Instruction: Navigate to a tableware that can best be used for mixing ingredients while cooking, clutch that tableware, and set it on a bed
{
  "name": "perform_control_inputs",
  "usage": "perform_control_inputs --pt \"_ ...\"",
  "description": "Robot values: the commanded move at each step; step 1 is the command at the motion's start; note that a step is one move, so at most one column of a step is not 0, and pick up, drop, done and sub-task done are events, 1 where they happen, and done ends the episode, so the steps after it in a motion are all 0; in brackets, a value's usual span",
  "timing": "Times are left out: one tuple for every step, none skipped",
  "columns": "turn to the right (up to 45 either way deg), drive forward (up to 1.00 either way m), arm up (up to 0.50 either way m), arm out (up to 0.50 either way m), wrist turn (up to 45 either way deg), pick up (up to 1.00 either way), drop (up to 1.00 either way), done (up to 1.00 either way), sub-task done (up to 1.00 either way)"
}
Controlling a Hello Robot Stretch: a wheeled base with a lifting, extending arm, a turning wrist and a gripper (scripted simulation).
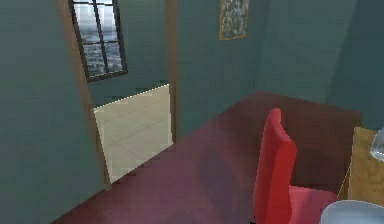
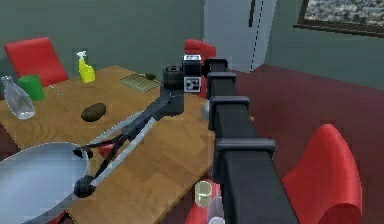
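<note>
Dark square arm; white tags; thin-fingered hand

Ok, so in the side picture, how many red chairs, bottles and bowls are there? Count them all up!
red chairs: 4
bottles: 2, the clear bottle and the yellow spray bottle
bowls: 1, the grey bowl
total: 7
</note>
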Motion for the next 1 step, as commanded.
perform_control_inputs --pt "0.0 0.0 0.0 0.0 -12.0 0.0 0.0 0.0 0.0"
